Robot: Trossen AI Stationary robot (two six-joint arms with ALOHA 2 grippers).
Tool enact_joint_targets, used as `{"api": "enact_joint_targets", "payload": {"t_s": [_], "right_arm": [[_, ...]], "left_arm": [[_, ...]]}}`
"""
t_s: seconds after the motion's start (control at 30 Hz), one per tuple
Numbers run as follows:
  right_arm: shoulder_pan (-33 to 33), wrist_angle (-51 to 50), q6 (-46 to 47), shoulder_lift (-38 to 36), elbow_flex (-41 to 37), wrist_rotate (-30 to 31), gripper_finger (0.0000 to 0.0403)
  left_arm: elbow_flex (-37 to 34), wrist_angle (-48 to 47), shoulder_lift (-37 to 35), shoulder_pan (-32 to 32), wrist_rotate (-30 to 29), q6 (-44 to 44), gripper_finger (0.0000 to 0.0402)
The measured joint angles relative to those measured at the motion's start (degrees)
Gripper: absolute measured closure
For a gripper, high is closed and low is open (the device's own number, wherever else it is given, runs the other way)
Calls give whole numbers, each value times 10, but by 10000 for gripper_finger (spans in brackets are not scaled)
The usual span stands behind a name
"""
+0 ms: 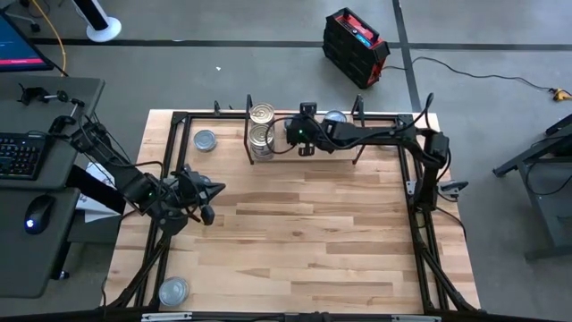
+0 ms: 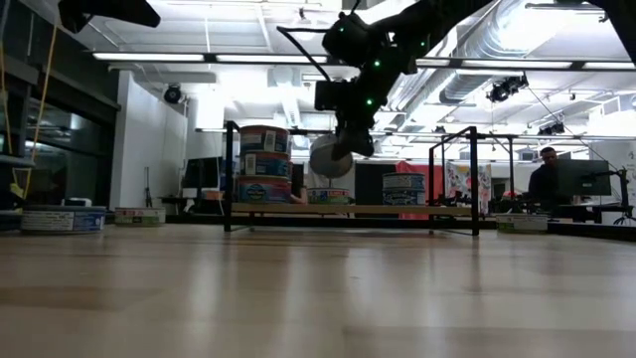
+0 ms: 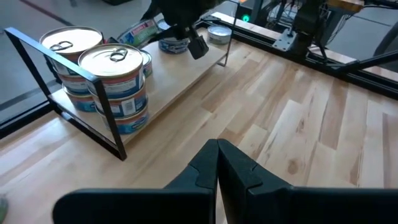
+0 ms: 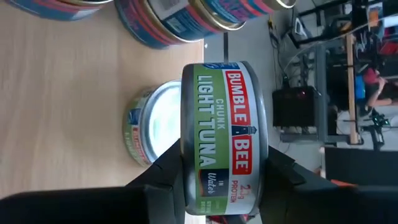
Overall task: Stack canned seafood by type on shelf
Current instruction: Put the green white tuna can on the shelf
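Note:
The shelf (image 1: 375, 143) stands at the table's far edge. At its left end are two stacks of gold-lidded tins (image 1: 261, 114) (image 3: 115, 81). Farther right a silver-lidded tin (image 4: 152, 134) and another tin (image 1: 334, 116) rest flat on the board. My right gripper (image 1: 305, 143) (image 2: 333, 154) hangs over the shelf, shut on a green-labelled tuna tin (image 4: 222, 124). My left gripper (image 1: 214, 188) (image 3: 217, 158) waits shut above the table's left half, pointing right across the bare wood. Loose tins lie left of the shelf (image 1: 205, 140) and at the near left corner (image 1: 173, 291). My right gripper pinches the green-labelled tin between its two fingers (image 4: 165, 171), one on each flat end, with the labelled wall (image 4: 233, 186) turned toward the wrist. The fingers come from above. The tin sits on edge, tilted, lifted clear over the silver-lidded tin (image 2: 328, 196) on the shelf board.
Black frame rails (image 1: 420, 206) run along the table's sides. The shelf's thin black wire uprights (image 3: 102, 106) stand at its ends. Bare wood (image 1: 313, 233) spreads across the middle and near part of the table. A desk with keyboard (image 1: 22, 152) is off the left edge.

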Motion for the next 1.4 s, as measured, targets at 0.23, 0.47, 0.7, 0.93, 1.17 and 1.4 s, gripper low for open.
{"api": "enact_joint_targets", "payload": {"t_s": [0.23,0.47,0.7,0.93,1.17,1.4], "right_arm": [[-22,3,-3,8,0,-10,261],[-23,14,-3,31,0,-15,250],[-21,15,1,32,0,-29,251],[-12,13,28,32,1,-45,250],[-11,13,51,32,2,-59,249],[-11,2,96,31,2,-59,249]], "left_arm": [[0,0,0,3,0,-4,401],[0,1,0,3,2,-4,401],[0,0,0,3,3,-4,401],[0,0,0,3,4,-4,401],[0,0,0,3,4,-4,401],[0,0,0,3,4,-4,401]]}}
